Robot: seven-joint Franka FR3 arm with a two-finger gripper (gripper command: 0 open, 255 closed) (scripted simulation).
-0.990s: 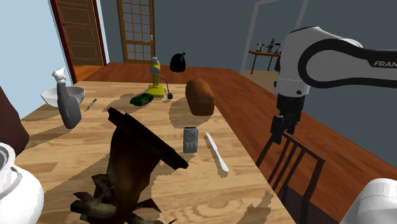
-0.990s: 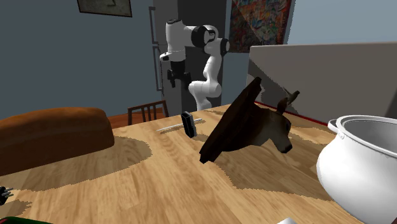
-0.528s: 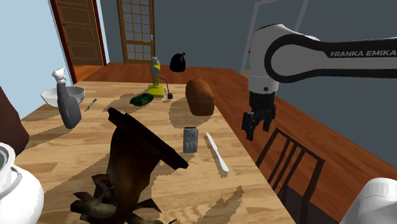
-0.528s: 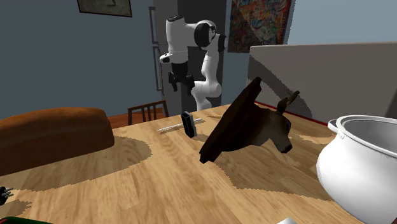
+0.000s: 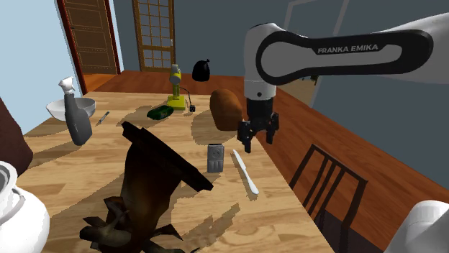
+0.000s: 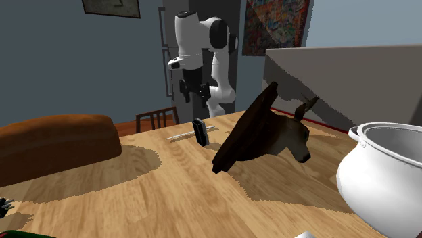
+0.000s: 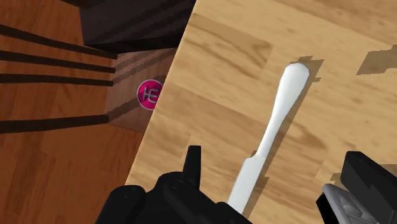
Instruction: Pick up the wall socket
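Note:
The wall socket (image 5: 214,157) is a small grey plate with a dark body, standing upright on the wooden table (image 5: 86,169); it also stands mid-table in the second exterior view (image 6: 199,132). My black gripper (image 5: 257,139) hangs open above the table's edge, to the shoulder view's right of the socket and higher than it (image 6: 192,97). A white knife (image 5: 245,172) lies between socket and gripper. In the wrist view the knife (image 7: 270,137) runs out between my two visible fingers (image 7: 193,167). A black and grey block (image 7: 356,188) beside the knife looks like the socket.
A brown bread loaf (image 5: 226,108) lies behind the socket. A dark mounted deer head (image 5: 155,180) stands to the shoulder view's left of it. A spray bottle (image 5: 77,115), bowl (image 5: 70,108), green bottle (image 5: 161,112) and white pot (image 5: 14,208) stand further off. A chair (image 5: 327,180) stands off the table's edge.
The arm has swung toward the shoulder view's left, from above the chair and floor to above the table's edge by the knife. The socket has not moved.

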